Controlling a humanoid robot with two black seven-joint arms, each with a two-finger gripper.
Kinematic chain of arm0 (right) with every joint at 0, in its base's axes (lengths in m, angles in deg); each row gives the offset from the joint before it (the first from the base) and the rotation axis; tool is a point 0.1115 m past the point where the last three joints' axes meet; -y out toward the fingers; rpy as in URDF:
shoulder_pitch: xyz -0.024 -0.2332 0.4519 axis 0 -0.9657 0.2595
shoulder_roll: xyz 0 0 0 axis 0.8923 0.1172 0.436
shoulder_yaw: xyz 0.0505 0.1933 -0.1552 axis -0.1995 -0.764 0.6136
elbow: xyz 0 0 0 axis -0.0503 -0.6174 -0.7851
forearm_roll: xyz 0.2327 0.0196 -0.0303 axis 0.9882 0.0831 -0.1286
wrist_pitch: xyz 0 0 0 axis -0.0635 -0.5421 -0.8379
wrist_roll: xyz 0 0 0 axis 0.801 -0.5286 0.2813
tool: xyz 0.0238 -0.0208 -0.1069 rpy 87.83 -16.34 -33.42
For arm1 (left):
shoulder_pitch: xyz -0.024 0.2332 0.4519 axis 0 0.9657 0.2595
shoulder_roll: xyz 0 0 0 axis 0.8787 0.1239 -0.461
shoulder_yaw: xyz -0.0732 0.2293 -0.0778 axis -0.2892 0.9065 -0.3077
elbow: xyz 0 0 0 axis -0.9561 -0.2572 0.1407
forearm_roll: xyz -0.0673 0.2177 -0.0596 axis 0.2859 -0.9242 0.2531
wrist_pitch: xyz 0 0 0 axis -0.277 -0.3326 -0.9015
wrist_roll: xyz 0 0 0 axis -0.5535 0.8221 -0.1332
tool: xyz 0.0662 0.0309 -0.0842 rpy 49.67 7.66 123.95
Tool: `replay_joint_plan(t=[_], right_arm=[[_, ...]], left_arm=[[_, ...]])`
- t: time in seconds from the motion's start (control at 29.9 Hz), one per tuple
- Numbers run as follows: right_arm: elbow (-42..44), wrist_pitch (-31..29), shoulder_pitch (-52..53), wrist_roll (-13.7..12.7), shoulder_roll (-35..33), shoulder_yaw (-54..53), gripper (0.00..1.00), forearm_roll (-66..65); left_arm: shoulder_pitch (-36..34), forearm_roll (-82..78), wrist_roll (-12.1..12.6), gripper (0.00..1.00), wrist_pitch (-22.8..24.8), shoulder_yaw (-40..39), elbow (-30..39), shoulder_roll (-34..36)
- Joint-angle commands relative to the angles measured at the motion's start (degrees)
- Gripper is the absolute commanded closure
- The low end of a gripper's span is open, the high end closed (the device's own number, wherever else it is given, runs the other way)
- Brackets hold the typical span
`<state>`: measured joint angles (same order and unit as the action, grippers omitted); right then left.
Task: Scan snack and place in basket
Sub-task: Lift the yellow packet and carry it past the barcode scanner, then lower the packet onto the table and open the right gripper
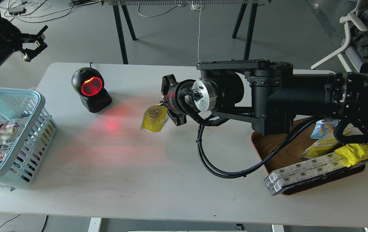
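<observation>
The snack (154, 118), a small yellow-and-white pouch with beige beans pictured, hangs from my right gripper (167, 109), which is shut on its upper right edge and holds it just above the table, right of the black scanner (91, 90) with its red glowing window. The pouch's front faces me. The light blue basket (37, 106) stands at the table's left edge with a packet inside. My left gripper (34, 43) is open and empty, raised above and behind the basket, beyond the table's far left corner.
A brown wooden tray (277, 148) at the right holds a blue packet (324, 127), yellow wrappers (358, 149) and white boxes (300, 174). My right arm spans the table's right half, its black cable (222, 170) drooping to the table. Red scanner light falls on the tabletop (113, 124).
</observation>
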<state>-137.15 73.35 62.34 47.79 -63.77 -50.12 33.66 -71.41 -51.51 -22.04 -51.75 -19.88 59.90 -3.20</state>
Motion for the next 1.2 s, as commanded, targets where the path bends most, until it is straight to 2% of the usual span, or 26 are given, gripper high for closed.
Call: replay_joint_plan(t=[0.0, 0.13, 0.23, 0.27, 0.3, 0.33, 0.37, 0.43, 0.53, 0.87, 0.97, 1.1, 1.17], right_arm=[[0.6, 0.0, -0.7, 0.0, 0.0, 0.2, 0.98, 0.0], [0.9, 0.0, -0.8, -0.1, 0.0, 0.3, 0.90, 0.0], [0.9, 0.0, -0.7, -0.2, 0.0, 0.3, 0.70, 0.0], [0.9, 0.0, -0.6, -0.1, 0.0, 0.3, 0.54, 0.0], [1.0, 0.0, -0.6, -0.1, 0.0, 0.2, 0.43, 0.0], [1.0, 0.0, -0.5, -0.1, 0.0, 0.3, 0.42, 0.0], [1.0, 0.0, -0.3, -0.1, 0.0, 0.3, 0.36, 0.0], [1.0, 0.0, 0.0, 0.1, 0.0, 0.3, 0.19, 0.0], [0.9, 0.0, 0.6, 0.1, 0.0, 0.2, 0.07, -0.2], [-1.6, 0.0, 5.9, 1.0, 0.0, 0.0, 0.04, -2.3], [-3.5, 0.0, 8.2, 2.7, -4.9, -0.1, 0.04, -3.4], [-6.7, 0.0, 9.9, 4.3, -14.4, -2.2, 0.04, -4.4], [-7.4, 0.0, 9.9, 5.3, -19.6, -3.1, 0.04, -4.4]], left_arm=[[0.0, 0.0, 0.0, 0.00, 0.0, 0.0, 0.0, 0.1], [0.0, 0.0, 0.0, 0.00, 0.0, 0.0, 0.0, 0.1], [0.0, 0.0, 0.0, 0.00, 0.0, 0.0, 0.0, 0.1], [0.0, 0.0, 0.0, 0.00, 0.0, 0.0, 0.0, 0.1], [0.0, 0.0, 0.0, 0.00, 0.0, 0.0, 0.0, 0.1], [0.0, 0.0, 0.0, 0.00, 0.0, 0.0, 0.0, 0.1], [0.0, 0.0, 0.0, 0.00, 0.0, 0.0, 0.0, 0.1], [0.0, 0.0, 0.0, 0.00, 0.0, 0.0, -0.1, 0.1], [0.0, 0.0, 0.0, 0.00, -0.1, 0.0, 0.0, 0.1], [-0.1, 0.0, -0.1, 0.00, -0.9, -0.2, -0.3, 0.1], [-0.2, -0.1, -0.6, 0.00, -0.6, -0.2, -0.7, 0.1], [-0.3, 0.0, -3.6, 0.00, 0.0, -0.4, -3.3, -0.1], [-1.1, 0.0, -4.0, 0.00, 1.0, -0.3, -4.0, -0.1]])
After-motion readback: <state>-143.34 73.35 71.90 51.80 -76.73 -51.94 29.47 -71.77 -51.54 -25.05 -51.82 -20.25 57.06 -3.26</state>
